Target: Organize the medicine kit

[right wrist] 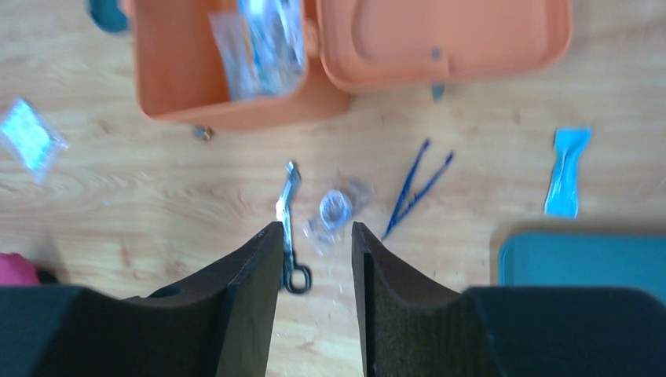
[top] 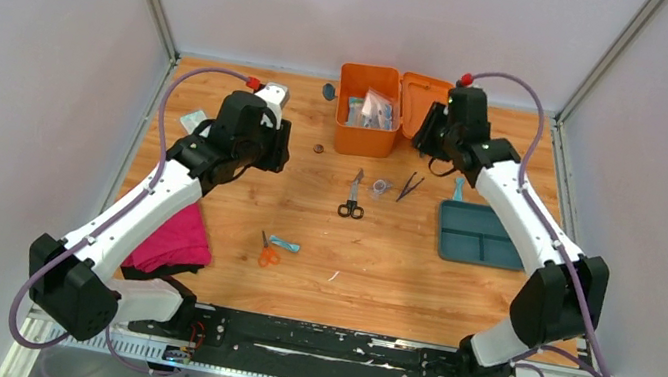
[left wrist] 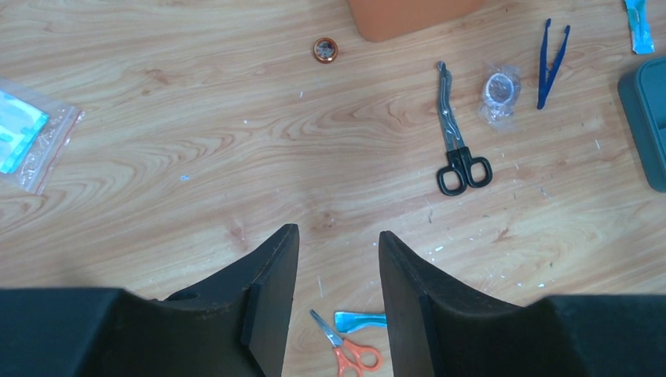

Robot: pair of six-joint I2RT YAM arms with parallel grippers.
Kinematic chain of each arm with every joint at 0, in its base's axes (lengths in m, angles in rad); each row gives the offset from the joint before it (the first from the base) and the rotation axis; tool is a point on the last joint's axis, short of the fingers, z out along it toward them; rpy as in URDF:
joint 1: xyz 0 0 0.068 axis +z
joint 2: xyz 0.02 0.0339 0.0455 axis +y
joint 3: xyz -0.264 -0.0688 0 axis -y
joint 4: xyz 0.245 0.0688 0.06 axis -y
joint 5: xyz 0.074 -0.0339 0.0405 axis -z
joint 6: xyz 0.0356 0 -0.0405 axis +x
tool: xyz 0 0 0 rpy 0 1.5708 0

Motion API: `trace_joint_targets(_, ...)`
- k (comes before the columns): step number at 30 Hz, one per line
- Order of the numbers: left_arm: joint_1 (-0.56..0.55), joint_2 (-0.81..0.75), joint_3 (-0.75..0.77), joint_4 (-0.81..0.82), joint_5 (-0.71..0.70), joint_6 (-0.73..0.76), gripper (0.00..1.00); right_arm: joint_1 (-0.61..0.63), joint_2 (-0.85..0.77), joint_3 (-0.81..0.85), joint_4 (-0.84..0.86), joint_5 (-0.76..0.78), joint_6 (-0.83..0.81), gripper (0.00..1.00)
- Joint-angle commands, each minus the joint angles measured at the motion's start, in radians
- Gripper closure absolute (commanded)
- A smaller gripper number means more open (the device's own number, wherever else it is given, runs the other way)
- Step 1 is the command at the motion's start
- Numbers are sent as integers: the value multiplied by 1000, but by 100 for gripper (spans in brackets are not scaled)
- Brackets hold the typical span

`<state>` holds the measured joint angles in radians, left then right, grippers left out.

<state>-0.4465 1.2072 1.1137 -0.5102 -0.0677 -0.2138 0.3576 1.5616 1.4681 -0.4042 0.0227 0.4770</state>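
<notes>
Packing judged under way; left gripper (left wrist: 338,232) and right gripper (right wrist: 316,229) stood parted, empty; next move called for grasping the wrapped roll (right wrist: 336,206) at six o'clock from the medicine kit (top: 369,113).

Light wooden table (left wrist: 196,181), pale flecks on surface.

Ahead-right of left gripper (left wrist: 338,232) jaws:
- black-handled metal shears (left wrist: 458,149)
- clear-wrapped tape roll (left wrist: 500,88)
- dark blue plastic tweezers (left wrist: 552,51)

Far ahead: small copper-coloured round cap (left wrist: 325,49).
Far left: clear zip bag (left wrist: 31,133) (teal contents).
Seen between jaws: small orange-handled scissors (left wrist: 349,353), teal foil packet (left wrist: 361,320).

Ahead of right gripper (right wrist: 316,225) jaws: open orange plastic medicine kit (right wrist: 181,86).
Right: flat teal divided tray (right wrist: 581,259), light blue packet (right wrist: 567,169).
</notes>
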Motion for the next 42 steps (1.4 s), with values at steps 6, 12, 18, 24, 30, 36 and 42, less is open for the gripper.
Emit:
trace_joint_targets(6, 0, -18, -19, 15, 41, -5, 52, 90, 40, -199, 26, 53, 208, 52)
trace_joint_targets(12, 0, -13, -18, 16, 51, -4, 52, 101, 179, -169, 45, 19, 255, 52)
trace_joint_targets(18, 2, -8, -17, 14, 58, -4, 52, 104, 275, -138, 59, 27, 285, 51)
trace_joint_targets(24, 5, -13, -16, 15, 60, -7, 52, 104, 345, -98, 59, 25, 286, 51)
trace_joint_targets(30, 11, -14, -17, 18, 62, -9, 52, 104, 372, -94, 54, 39, 284, 53)
trace_joint_targets(36, 17, -14, -18, 18, 62, -11, 52, 106, 401, -98, 53, 24, 284, 57)
trace_joint_targets(42, 20, -16, -19, 18, 81, -12, 52, 106, 431, -92, 52, 23, 279, 66)
